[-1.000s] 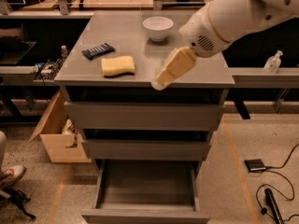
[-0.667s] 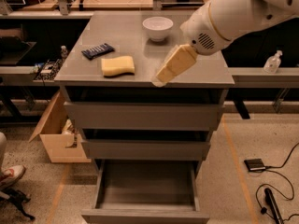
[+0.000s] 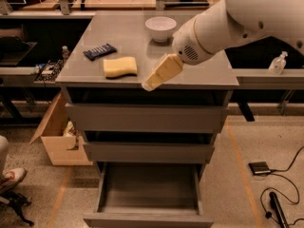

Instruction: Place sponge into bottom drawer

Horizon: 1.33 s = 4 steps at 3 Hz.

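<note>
Presently, the pale yellow foam sponge with wavy edges [image 3: 120, 67] lies flat on the grey cabinet top [image 3: 209, 75], left of centre and near the front edge. A dark blue wrapped bar [image 3: 99, 52] sits just behind it to the left, apart from it. A round white bowl [image 3: 160, 28] stands upright toward the rear of the top; its interior is partly visible from this angle. The robot's gripper with yellowish pads [image 3: 148, 85] hangs tilted down and leftward over the front edge of the top, beside the sponge on its right and not touching it; whether it is spread or closed cannot be told, as it appears edge-on as one slab. The lowest grey handle-less drawer [image 3: 147, 219] is pulled well out, its flat grey floor exposed. The two upper grey drawers [image 3: 145, 118] stand nearly shut. An open cardboard box [image 3: 54, 137] sits on the floor to the cabinet's left.
</note>
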Each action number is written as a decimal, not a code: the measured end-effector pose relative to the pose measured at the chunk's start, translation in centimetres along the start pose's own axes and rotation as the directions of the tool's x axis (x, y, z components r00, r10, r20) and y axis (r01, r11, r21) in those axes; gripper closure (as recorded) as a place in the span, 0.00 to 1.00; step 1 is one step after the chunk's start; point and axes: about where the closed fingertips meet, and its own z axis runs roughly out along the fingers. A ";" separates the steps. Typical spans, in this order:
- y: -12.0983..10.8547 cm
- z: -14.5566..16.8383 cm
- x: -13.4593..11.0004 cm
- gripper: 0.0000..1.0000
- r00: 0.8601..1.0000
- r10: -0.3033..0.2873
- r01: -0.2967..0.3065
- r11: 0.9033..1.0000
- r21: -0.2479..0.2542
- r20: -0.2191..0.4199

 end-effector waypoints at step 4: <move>-5.0 15.0 -3.5 0.00 0.999 -0.011 0.012 0.999 -0.033 0.048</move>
